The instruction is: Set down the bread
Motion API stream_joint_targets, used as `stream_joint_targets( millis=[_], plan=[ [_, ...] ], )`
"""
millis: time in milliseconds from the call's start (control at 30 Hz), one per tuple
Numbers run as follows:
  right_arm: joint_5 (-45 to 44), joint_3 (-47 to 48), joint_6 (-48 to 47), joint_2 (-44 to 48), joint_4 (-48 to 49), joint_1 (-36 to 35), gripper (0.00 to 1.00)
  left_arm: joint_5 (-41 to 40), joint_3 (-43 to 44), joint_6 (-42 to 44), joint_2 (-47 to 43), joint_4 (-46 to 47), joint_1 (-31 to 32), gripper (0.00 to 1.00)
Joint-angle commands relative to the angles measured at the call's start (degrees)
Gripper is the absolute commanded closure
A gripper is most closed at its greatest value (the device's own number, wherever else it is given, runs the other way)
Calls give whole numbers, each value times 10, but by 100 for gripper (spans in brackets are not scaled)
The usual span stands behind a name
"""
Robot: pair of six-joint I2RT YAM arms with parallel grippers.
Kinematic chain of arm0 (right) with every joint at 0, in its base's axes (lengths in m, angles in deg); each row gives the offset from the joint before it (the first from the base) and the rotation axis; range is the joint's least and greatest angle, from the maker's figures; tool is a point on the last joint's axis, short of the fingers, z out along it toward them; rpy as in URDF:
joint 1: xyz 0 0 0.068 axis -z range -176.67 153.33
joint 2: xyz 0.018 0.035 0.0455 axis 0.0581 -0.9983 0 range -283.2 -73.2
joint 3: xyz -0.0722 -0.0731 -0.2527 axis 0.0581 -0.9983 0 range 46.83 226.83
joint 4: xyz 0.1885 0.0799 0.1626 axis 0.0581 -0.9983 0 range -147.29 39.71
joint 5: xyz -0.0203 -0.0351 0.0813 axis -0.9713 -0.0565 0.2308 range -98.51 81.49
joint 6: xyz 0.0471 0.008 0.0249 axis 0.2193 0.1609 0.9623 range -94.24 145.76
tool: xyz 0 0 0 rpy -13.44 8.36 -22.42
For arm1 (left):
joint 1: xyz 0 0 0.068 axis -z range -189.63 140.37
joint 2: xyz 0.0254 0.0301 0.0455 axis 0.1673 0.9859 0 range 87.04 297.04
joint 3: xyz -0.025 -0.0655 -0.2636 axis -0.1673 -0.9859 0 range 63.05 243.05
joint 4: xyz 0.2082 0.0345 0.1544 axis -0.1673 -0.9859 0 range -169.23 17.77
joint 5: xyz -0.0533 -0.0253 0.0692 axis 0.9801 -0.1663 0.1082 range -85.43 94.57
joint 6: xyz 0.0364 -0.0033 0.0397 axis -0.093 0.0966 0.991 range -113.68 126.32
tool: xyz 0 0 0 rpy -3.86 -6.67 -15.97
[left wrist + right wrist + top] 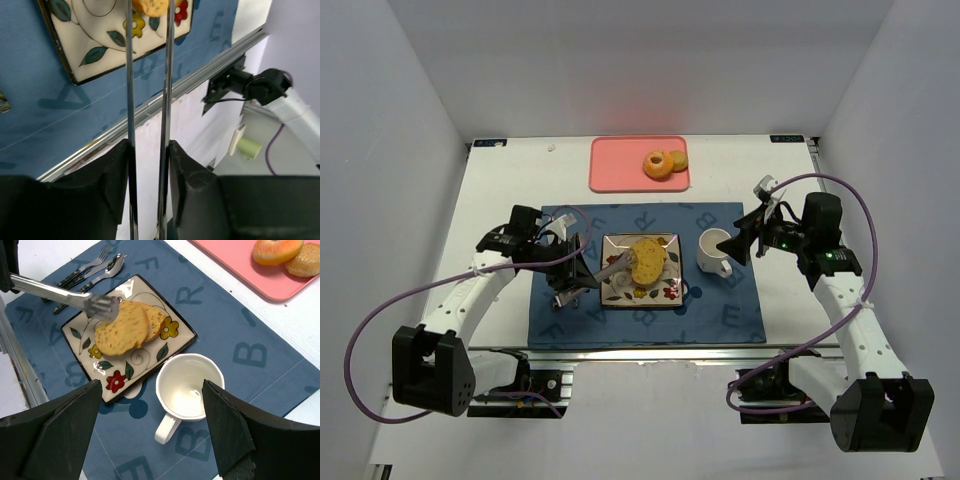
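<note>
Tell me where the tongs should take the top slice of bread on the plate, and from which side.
Take the top slice by the rim facing the tongs, coming in low from the left gripper side. It is thin and flat, and its far edge lies over the second slice, so that near rim is probably the only clean bite.

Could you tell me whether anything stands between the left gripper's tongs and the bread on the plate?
Nothing visible does: the tongs held by the left gripper reach the bread on the plate; the mug stands apart, beside the plate.
</note>
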Motion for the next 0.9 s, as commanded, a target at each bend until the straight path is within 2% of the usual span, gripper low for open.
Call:
stream_joint_targets(
  millis=[0,167,333,467,533,600,700,733,800,833,867],
  plan=[
    [8,6,2,14,11,2,14,-7,30,27,-6,-20,3,54],
    [8,7,2,10,13,1,14,-36,48,32,-2,-36,3,50],
    [11,10,0,5,14,2,14,-85,94,30,-2,-36,3,54],
    [11,10,-4,2,14,2,14,-119,137,23,-5,-27,1,61],
    [11,9,-4,2,14,2,14,-136,152,15,-10,-17,-4,73],
    [10,7,-4,4,15,2,14,-148,156,9,-12,-13,-22,83],
    [9,4,-6,8,16,2,14,-188,156,22,-11,-4,-67,93],
    [9,1,-8,9,16,2,14,-231,160,29,-11,1,-83,96],
    [9,-1,-9,11,17,2,14,-286,156,51,-10,21,-144,96],
    [9,-3,-10,11,18,1,14,-339,150,58,-4,51,-161,97],
    [10,-4,-11,12,19,2,14,-350,130,88,1,73,-192,97]
  ],
)
